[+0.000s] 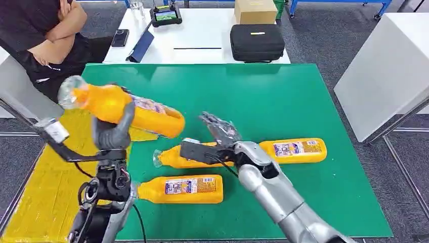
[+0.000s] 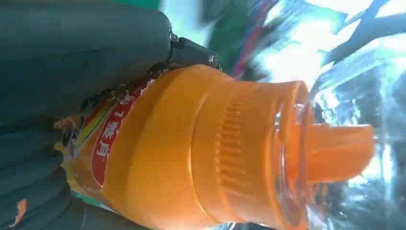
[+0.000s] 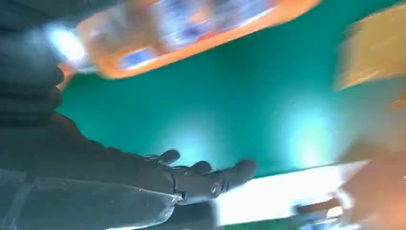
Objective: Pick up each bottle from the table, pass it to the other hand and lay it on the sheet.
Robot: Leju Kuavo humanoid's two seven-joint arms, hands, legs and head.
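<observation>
Partly hidden behind the right hand (image 1: 218, 132) and its wrist, 1 orange bottle (image 1: 177, 158) on the green mat (image 1: 283, 96) shows just its clear neck and a stretch of body. The right wrist view is smeared with blur, so the bottles in it read as orange streaks, though the hand's fingers (image 3: 230, 175) show there spread apart and holding nothing. The left hand (image 1: 114, 132) is raised above the border of the green mat and the yellow sheet (image 1: 45, 192), its dark fingers wrapped round the middle of a lifted bottle (image 1: 124, 109), which tilts with its clear cap up toward the person (image 1: 43, 35). Close up, that bottle's label is half covered by the hand. 2 more bottles lie flat on the mat: 1 nearest the robot (image 1: 182, 189), 1 out to the right (image 1: 296, 150).
</observation>
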